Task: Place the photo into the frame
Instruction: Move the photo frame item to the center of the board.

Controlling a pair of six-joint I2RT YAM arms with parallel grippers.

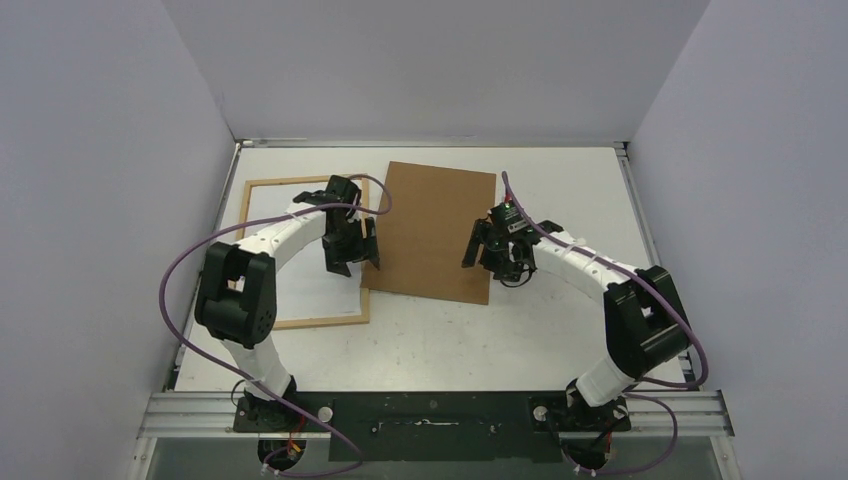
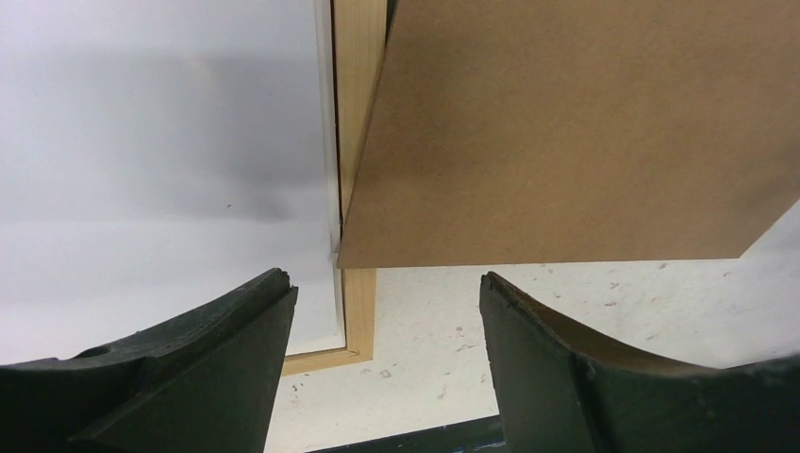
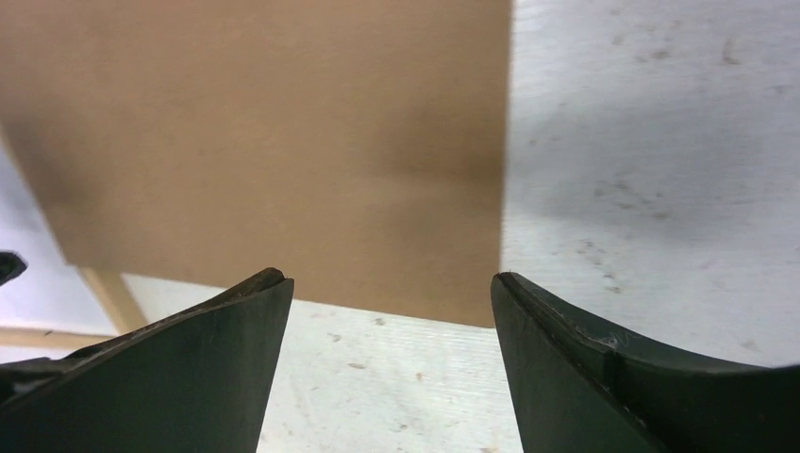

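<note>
top: frame (image 1: 300, 181) left on table (image 1: 450, 340); white sheet inside, likely photo (image 1: 310, 290) face-down; brown board (image 1: 435, 230) overlaps its right rail | left wrist: left hand (image 2: 382, 283) wide open, empty | right wrist: right hand (image 3: 391, 278) wide open, empty, at the board's edge | photo probably light, floppy; pinch an edge

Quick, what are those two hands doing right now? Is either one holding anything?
Left hand: open, holding nothing; the brown board lies just ahead of it.
Right hand: open, holding nothing.
</note>
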